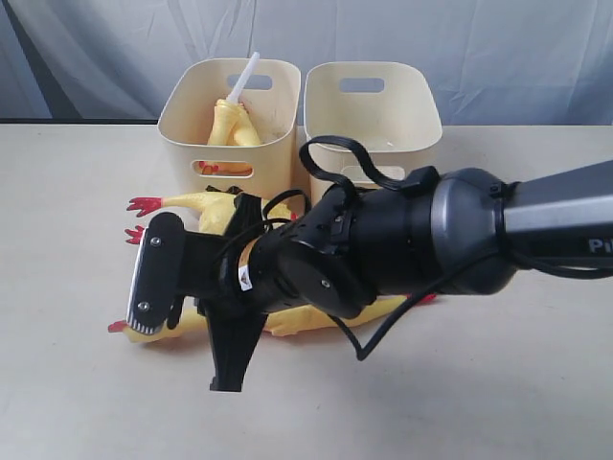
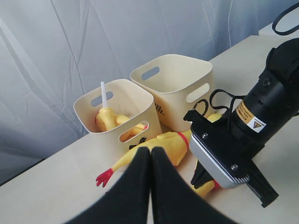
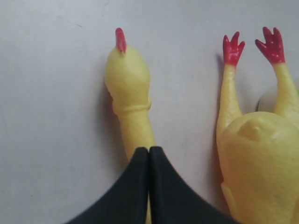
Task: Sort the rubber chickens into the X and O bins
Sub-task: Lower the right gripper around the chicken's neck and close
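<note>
On the pale table (image 1: 498,383) we see one chicken (image 1: 297,321) lying flat in front of the bins. Its long axis goes across the exterior view, and its head (image 3: 127,74) with the red comb points to the left of that view. A second chicken (image 1: 215,211) lies just behind it, about parallel, with both red feet (image 1: 144,203) also to the left. The right gripper (image 3: 149,151) reaches across the middle. Its fingers are pressed together over the neck of the first chicken, but we cannot tell if they touch it. The left gripper (image 2: 150,151) is closed on nothing, above the table. A small chicken (image 1: 230,125) leans inside the left bin (image 1: 273,153), its white tube (image 1: 246,79) pointing up and tilted. The right bin (image 1: 330,125) stands just beside it. Their marks are mostly hidden. Behind hangs a grey-blue cloth (image 1: 479,38).
</note>
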{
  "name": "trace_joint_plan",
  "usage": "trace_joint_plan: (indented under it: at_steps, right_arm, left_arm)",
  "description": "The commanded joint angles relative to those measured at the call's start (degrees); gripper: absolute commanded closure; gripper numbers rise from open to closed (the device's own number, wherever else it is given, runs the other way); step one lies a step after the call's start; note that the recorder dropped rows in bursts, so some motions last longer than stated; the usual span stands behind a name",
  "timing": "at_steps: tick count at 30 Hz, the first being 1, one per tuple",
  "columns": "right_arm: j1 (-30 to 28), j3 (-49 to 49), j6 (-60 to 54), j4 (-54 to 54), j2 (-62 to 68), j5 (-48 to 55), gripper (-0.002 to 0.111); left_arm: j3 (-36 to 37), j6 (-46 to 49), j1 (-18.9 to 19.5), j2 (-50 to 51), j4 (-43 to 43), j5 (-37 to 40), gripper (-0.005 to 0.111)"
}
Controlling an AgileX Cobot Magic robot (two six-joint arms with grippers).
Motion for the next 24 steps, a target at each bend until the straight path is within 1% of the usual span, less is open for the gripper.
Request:
trace_joint_plan:
  at_steps: [1,8,12,15,20,24]
  right_arm:
    - [0.01,-0.25,-0.18,-0.40,0.04,0.93,0.109]
    - [0.23,-0.25,-0.18,2.84,0.42,1.35,0.109]
    - [1.43,-0.25,-0.05,2.41,2.42,0.91,0.109]
    - [2.26,-0.25,-0.16,0.92,3.53,-1.29,0.109]
    - [2.86,-0.25,-0.05,1.36,4.01,-7.50,0.109]
    - [2.86,-0.25,-0.05,0.92,4.14,-10.08,0.109]
  left_arm:
    - [0.36,-0.13,0.25,-0.33,0.14,-0.37,0.107]
    - [0.36,-0.13,0.25,-0.33,0.14,-0.37,0.107]
    - [0.36,-0.13,0.25,-0.33,0.14,-0.37,0.107]
    - [0.36,-0.13,0.25,-0.33,0.14,-0.37,0.107]
    - [0.36,-0.13,0.25,-0.33,0.03,-0.52,0.107]
    - [0.36,-0.13,0.25,-0.33,0.03,-0.52,0.107]
